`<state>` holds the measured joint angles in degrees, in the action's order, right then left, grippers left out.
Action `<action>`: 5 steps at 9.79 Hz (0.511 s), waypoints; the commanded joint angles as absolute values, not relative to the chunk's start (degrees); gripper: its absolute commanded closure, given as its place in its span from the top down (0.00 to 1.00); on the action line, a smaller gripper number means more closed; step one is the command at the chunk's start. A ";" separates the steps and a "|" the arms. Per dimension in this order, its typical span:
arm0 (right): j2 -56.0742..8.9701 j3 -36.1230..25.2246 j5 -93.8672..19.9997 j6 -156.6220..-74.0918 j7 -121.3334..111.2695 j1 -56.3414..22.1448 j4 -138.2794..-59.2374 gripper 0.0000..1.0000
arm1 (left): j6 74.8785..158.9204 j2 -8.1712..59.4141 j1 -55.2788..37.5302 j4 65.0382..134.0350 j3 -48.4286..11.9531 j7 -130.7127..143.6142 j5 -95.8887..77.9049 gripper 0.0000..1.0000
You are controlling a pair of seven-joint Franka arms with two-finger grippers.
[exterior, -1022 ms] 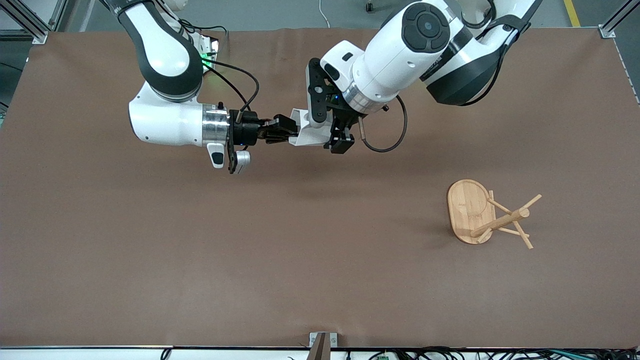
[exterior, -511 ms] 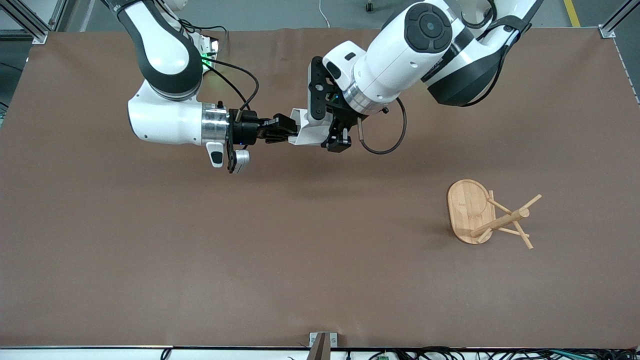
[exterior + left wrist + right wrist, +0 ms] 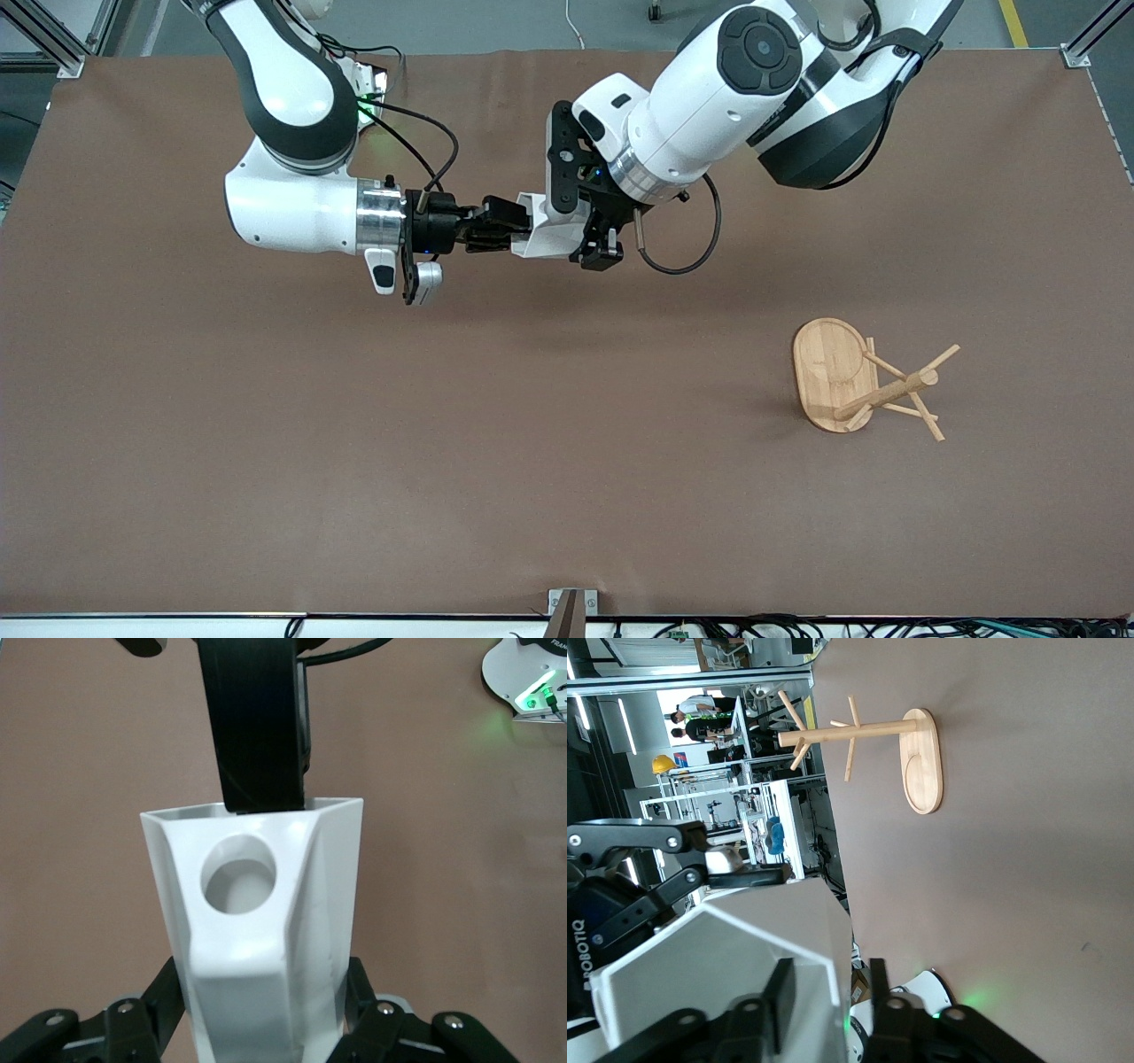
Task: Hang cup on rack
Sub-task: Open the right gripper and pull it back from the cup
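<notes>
Soft, even light is coming from above and is leaving only faint, blurred shadows on the brown matte table cover (image 3: 354, 461), one below the joined arms and one beside the light bamboo rack with thin pegs (image 3: 850, 377). The glossy white arm shells are showing mild highlights without glare. A green lamp is glowing near the right arm's base. In the left wrist view the small matte white faceted cup (image 3: 266, 930), very close to the lens, is looking slightly soft. In the right wrist view the bright hall in the background is overexposing a little.
</notes>
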<state>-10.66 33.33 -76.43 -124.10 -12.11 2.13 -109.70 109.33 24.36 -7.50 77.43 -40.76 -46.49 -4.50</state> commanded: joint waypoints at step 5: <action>-4.48 26.49 -64.49 -120.53 -10.56 5.19 -112.24 1.00 | 109.78 24.79 -7.65 78.75 -40.96 -37.57 -5.01 0.00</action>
